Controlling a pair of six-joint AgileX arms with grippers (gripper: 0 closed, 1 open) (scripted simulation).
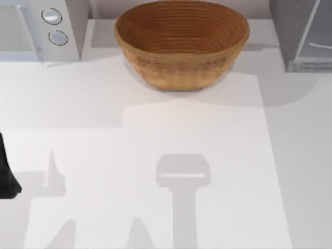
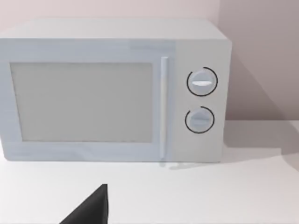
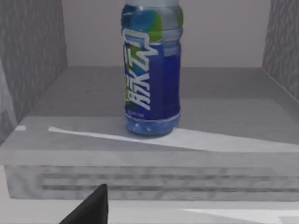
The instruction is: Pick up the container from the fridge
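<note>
Fridge (image 1: 303, 33) stood at table's (image 1: 207, 155) far right, interior facing the right wrist camera; basket (image 1: 181, 41) far centre; microwave (image 2: 112, 88) far left; container (image 3: 152, 70) stood upright on fridge floor; left arm (image 1: 8, 171) at left edge; finger spread on both grippers: cannot tell.

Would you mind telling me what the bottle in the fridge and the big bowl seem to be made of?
The bottle looks like clear glossy plastic: blue liquid shows through beneath a printed label. The bowl looks like matte woven cane or wicker, judging by its brown coiled ridges.
</note>
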